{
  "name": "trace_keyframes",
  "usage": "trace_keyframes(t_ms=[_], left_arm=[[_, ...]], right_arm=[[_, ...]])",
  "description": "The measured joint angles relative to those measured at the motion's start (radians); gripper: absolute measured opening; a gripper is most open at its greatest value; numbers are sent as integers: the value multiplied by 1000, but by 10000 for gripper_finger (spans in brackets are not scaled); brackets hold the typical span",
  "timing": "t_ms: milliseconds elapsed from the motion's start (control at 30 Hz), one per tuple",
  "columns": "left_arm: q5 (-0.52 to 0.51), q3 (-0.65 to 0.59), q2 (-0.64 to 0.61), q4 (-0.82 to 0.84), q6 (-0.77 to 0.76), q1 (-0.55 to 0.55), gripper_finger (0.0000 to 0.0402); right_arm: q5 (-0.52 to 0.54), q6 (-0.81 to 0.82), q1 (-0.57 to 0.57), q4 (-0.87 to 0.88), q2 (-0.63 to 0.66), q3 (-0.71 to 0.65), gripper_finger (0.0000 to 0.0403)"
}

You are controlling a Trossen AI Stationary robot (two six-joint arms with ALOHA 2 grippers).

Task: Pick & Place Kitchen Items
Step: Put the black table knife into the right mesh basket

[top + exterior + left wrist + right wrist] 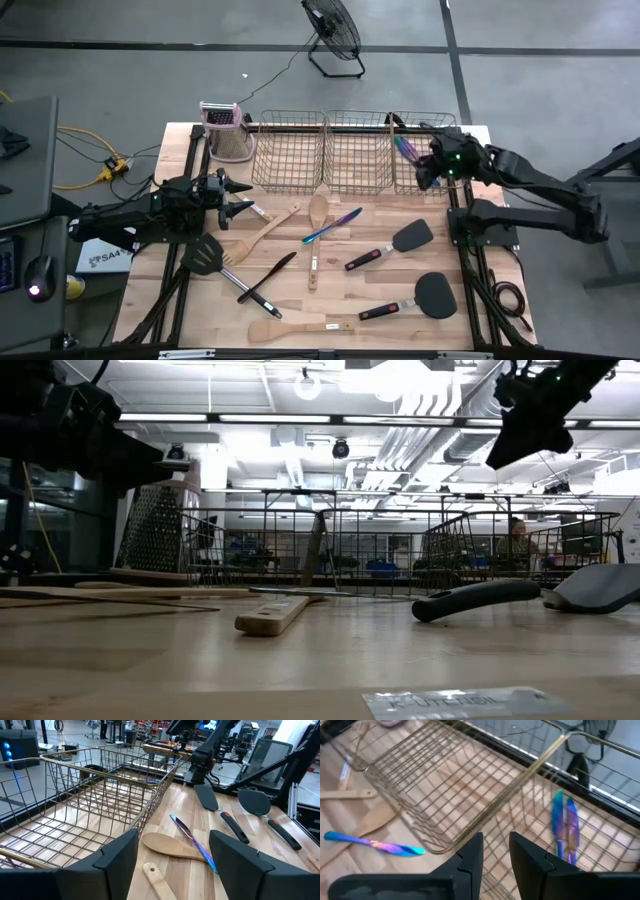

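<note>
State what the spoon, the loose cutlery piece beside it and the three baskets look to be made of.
The spoon looks like pale unfinished wood: matt, light tan, faint grain. The cutlery piece looks like polished metal with an iridescent coating, judging by its glossy blue-purple sheen. The baskets are thin wire mesh with a brass or gold tone; coating or bare metal is unclear.

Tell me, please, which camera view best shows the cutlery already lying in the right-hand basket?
The right wrist view: two iridescent pieces lie side by side on the basket's mesh, just beyond the right gripper. The high view shows only a small coloured streak; the other two views don't show them clearly.
</note>
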State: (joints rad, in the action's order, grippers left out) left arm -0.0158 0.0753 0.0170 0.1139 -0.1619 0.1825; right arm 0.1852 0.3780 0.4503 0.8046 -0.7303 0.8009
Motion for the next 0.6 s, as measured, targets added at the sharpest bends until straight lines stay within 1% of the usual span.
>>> trace_keyframes(t_ms=[100,267,433,600], left_arm=[[0,0,0,0,0,0,241],[0,0,0,0,0,0,241],[0,0,0,0,0,0,241],[0,0,0,-1,-2,0,241]], right_arm=[[71,18,-88,-32,0,-7,87],[132,14,-223,-238,9,-105,87],[138,9,-324,-438,11,-217,87],[137,10,-398,-597,11,-300,87]])
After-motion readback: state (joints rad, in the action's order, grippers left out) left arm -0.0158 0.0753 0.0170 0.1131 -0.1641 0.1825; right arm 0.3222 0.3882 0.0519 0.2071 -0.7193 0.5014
